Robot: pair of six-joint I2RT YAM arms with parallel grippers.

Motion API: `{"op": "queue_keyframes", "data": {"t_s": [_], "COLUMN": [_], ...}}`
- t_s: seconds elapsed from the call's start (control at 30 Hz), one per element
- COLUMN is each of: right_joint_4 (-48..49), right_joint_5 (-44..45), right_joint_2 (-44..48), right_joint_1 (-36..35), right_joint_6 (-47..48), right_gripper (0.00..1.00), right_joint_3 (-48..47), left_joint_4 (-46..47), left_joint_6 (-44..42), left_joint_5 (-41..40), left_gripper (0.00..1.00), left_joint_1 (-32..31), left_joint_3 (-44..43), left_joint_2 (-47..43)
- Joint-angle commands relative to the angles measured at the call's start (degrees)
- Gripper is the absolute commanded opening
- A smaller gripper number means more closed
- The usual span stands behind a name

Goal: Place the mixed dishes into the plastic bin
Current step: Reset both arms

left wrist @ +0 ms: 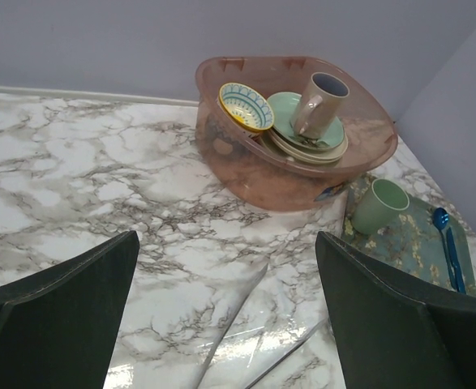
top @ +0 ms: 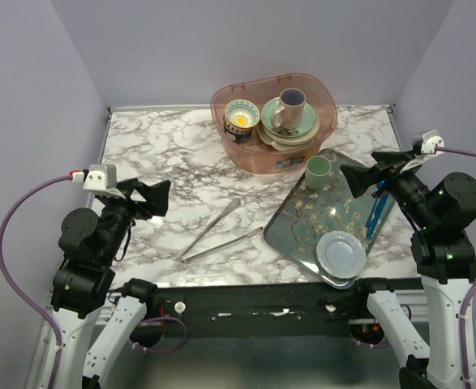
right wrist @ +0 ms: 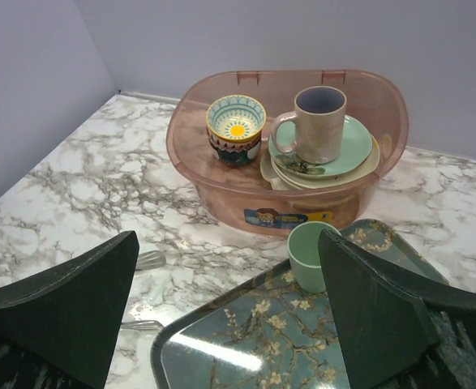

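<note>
Top view: I read left gripper [top: 158, 203] and right gripper [top: 353, 182] both spread wide, holding nothing. Saucer [top: 340, 253] rests on the tray [top: 302, 227], near corner; tongs [top: 217, 231] lie left of it; green cup [top: 317, 172] at its far end. Beyond, bin [top: 246, 154] holds bowl [top: 242, 116], stacked plates [top: 302, 130], mug [top: 290, 105] on top.

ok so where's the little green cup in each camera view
Top view: green cup right of centre, on the tray's far corner.
Left wrist: cup on the right side, mid-height.
Right wrist: cup lower centre.
Shared landmark: the pink bin, just behind the cup in every view.
</note>
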State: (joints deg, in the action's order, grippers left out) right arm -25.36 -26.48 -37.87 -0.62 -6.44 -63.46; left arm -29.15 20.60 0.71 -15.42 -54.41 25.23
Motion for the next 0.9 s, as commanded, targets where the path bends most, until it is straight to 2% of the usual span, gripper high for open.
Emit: {"op": "queue_keyframes", "data": {"t_s": [0.0,0.87], "right_joint_4": [-0.12,-1.44], "right_joint_5": [4.33,3.98], "right_joint_2": [0.78,1.22], "right_joint_1": [0.36,0.36], "right_joint_6": [-0.51,2.03], "right_gripper": [1.0,1.0], "right_joint_3": [-0.08,-0.26], "left_joint_4": [-0.56,0.58], "left_joint_6": [-1.35,-2.06], "left_joint_5": [-0.27,-0.27], "left_gripper": [0.99,0.99], "left_joint_1": [0.39,0.39], "left_joint_3": [-1.22,-0.08], "left_joint_2": [-0.71,-1.86]}}
